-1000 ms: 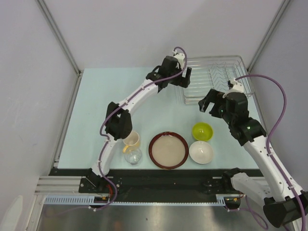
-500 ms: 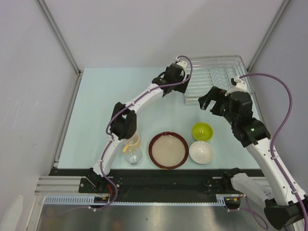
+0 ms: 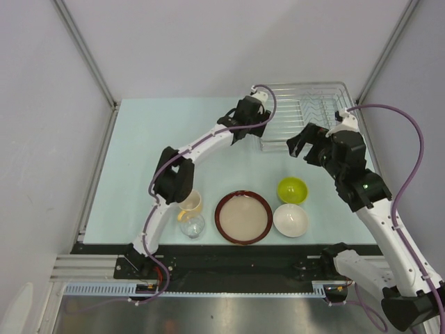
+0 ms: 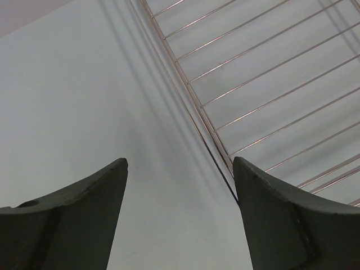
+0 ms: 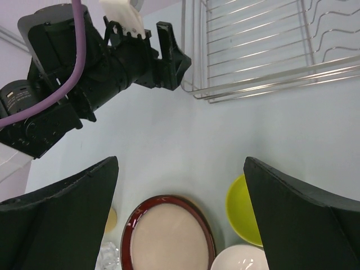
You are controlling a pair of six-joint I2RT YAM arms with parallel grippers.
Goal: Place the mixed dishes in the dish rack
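The pale table (image 3: 139,153) carries the dish rack (image 3: 292,118) at its 1 o'clock corner, standing square to the far edge. The left arm reaches out to the rack's left side. The left gripper (image 4: 180,162) hangs there with its fingers apart and nothing between them, above the rack's side wire and the tabletop. The right gripper (image 5: 180,163) hovers at the rack's 6 o'clock side, its jaws spread wide and empty. All the dishes stand on the table, in a loose row towards 6 o'clock near the arm bases. The dark red-brown round dish (image 3: 217,217) sits in the middle, and the beige round filling it seems to be the beige patterned plate (image 3: 243,216) lying inside. At its 3 o'clock stands the white bowl (image 3: 290,220), with the small lime-green bowl (image 3: 293,189) just beside it at 12 o'clock. At the dish's 9 o'clock the cream-yellow mug (image 3: 190,202) is partly hidden under the left arm, with the small clear glass (image 3: 192,225) close at its 6 o'clock.
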